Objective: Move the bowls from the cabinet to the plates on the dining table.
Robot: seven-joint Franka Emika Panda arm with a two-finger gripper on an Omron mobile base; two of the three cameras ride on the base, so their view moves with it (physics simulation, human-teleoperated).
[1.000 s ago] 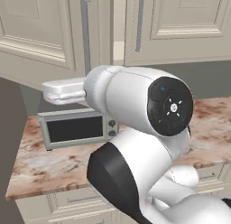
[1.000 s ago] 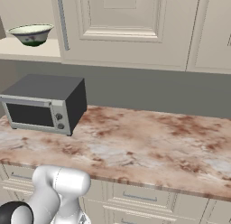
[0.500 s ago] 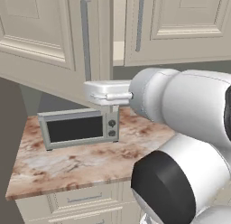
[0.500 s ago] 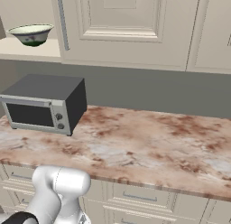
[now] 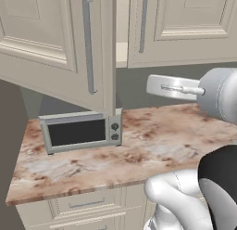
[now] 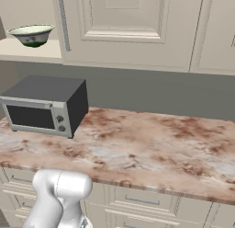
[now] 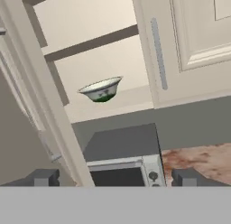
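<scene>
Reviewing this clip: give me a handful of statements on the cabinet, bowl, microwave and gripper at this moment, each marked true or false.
1. The wide cream-white bowl with a dark green base sits on the shelf of the cream wall cabinet. True.
2. The left-hand cabinet door with the long grey bar handle is shut. False: it stands swung open.
3. The grey microwave stands on the pink-brown marbled stone counter. True.
4. The two-finger gripper is closed around the bowl. False: its jaws are open and empty, the bowl well ahead of them.
5. The bowl lies upside down. False: it sits upright, rim up.
</scene>
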